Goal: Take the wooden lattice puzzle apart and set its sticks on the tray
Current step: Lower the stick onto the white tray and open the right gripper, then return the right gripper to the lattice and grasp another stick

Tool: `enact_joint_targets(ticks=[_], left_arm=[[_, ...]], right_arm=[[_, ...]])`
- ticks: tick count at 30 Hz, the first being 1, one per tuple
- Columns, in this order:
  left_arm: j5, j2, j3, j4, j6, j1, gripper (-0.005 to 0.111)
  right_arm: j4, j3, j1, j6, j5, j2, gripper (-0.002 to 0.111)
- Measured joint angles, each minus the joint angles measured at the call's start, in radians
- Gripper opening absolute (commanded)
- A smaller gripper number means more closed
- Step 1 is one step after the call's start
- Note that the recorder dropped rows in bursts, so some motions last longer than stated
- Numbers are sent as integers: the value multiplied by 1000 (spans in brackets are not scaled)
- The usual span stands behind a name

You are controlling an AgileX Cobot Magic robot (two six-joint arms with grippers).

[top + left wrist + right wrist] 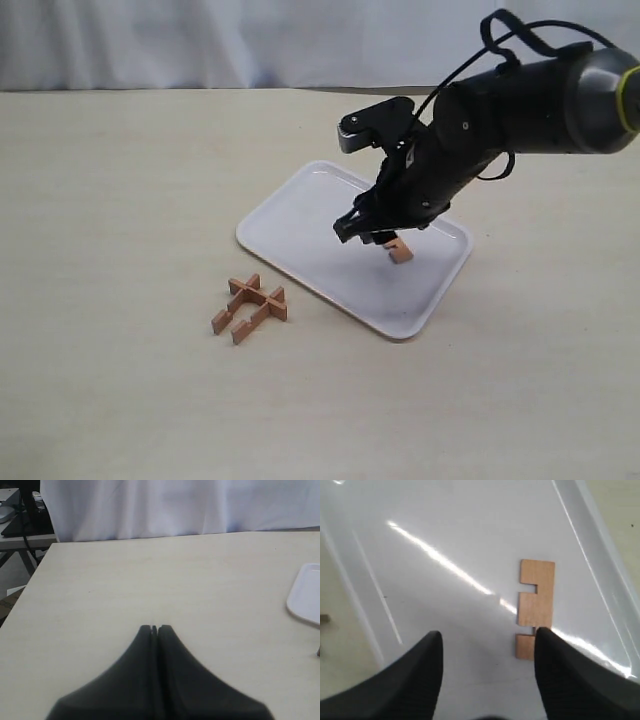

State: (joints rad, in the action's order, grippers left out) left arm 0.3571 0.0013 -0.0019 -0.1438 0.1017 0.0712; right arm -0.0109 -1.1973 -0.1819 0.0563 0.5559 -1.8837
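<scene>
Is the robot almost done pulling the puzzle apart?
Not nearly. Done: one stick lies flat on the tray. In hand: nothing; the right gripper hangs over that stick with its fingers apart and empty, and the left gripper is shut on nothing. Left: the rest of the wooden lattice puzzle sits joined together on the table beside the tray.

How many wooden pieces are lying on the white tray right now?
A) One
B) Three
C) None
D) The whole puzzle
A: a single stick lies flat on the tray, just under the open right hand, while the rest of the puzzle sits on the table beside the tray.
</scene>
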Motion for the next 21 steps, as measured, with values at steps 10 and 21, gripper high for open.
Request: enact_joint_targets(ticks=[10, 21], left_arm=[[0, 0, 0, 0, 0, 0, 0], [0, 0, 0, 0, 0, 0, 0]], right_arm=[[-150, -1, -206, 204, 53, 39, 49], [-20, -1, -342, 137, 3, -34, 49]])
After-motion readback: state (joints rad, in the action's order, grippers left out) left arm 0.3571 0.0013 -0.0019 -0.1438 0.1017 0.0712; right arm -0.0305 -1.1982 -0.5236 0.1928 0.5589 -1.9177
